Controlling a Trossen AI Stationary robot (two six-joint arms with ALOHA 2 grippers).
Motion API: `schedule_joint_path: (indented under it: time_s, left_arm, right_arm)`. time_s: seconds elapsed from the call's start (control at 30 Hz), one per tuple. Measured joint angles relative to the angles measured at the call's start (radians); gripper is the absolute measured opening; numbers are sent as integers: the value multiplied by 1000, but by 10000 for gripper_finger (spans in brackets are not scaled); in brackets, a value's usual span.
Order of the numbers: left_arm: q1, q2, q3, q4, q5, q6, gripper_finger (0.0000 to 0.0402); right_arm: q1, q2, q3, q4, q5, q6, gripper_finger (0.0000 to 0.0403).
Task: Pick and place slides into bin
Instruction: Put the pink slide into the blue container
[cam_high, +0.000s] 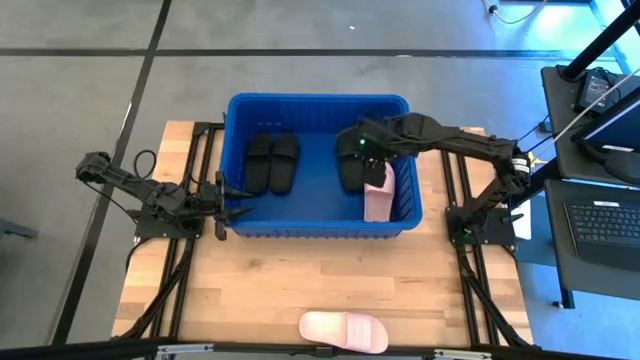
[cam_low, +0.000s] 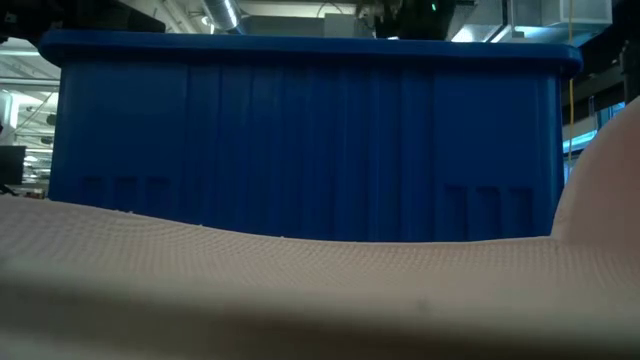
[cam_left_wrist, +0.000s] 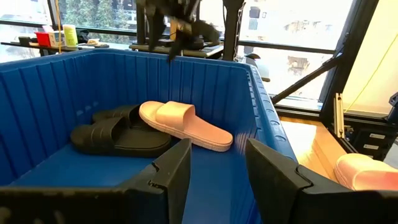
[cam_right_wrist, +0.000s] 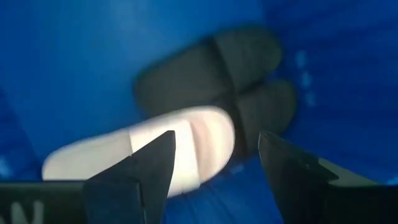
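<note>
The right claw (cam_high: 372, 163) hangs over the bin (cam_high: 318, 104), fingers spread and holding nothing — a pink slide (cam_high: 379, 194) lies below it against black slides (cam_high: 354, 166). Two more black slides (cam_high: 273, 162) lie inside. The left claw (cam_high: 238, 199) waits parted at the bin's wall — another pink slide (cam_high: 345, 330) stays on the table (cam_high: 300, 275).

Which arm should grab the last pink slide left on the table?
Probably right. The pink slide lies at the table's front edge, slightly right of centre. The right gripper, jaws open, is over the bin; the left gripper, also open, waits at its left wall. Close call.
</note>
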Motion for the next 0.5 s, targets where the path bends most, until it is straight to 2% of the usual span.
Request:
schedule_joint_path:
  time_s: [0.1, 0.2, 0.33, 0.5]
  left_arm:
    - [0, 0, 0, 0, 0, 0, 147]
    - [0, 0, 0, 0, 0, 0, 147]
    - [0, 0, 0, -1, 0, 0, 147]
    - [0, 0, 0, 0, 0, 0, 147]
  right_arm:
    - [1, -26, 69, 9, -3, -27, 232]
    - [2, -90, 86, 43, -51, -48, 232]
    - [2, -201, 47, 112, -118, -50, 232]
    - [3, -340, -40, 143, -126, -17, 232]
